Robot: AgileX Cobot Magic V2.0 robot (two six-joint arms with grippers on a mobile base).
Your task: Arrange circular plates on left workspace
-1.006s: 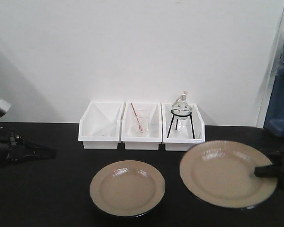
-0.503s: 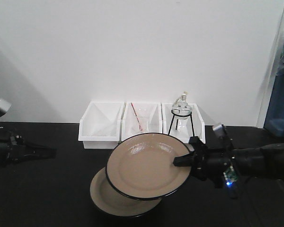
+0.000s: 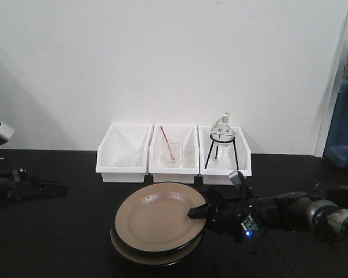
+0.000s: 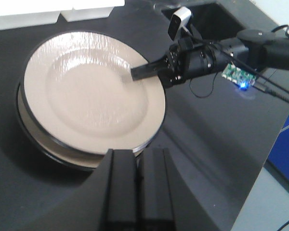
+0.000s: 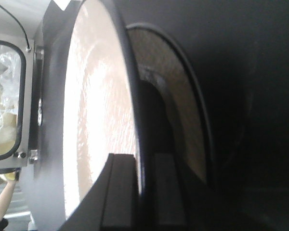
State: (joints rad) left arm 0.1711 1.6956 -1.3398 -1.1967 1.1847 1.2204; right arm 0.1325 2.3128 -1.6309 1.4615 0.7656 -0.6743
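Two tan circular plates with dark rims are stacked at the front middle of the black countertop (image 3: pixel 58 243). The upper plate (image 3: pixel 153 215) (image 4: pixel 86 91) (image 5: pixel 98 96) lies just over the lower plate (image 3: pixel 153 259) (image 4: pixel 31 137) (image 5: pixel 171 86), slightly tilted. My right gripper (image 3: pixel 196 212) (image 5: pixel 143 166) is shut on the upper plate's right rim, one finger (image 4: pixel 144 71) lying across its top. Far left of the counter, my left gripper (image 3: pixel 57 187) (image 4: pixel 137 161) is shut and empty, a short way from the near rim of the plates.
Three white bins (image 3: pixel 124 153) stand in a row behind the plates; the middle one holds a glass with a red rod (image 3: pixel 171 152), the right one a flask on a black tripod (image 3: pixel 221 142). A sink basin (image 4: pixel 216 21) lies beyond the right arm. The counter edge (image 4: pixel 260 159) runs at right.
My right gripper carried its plate from the right side leftward and down until it sits over the other plate. The left arm has barely moved.
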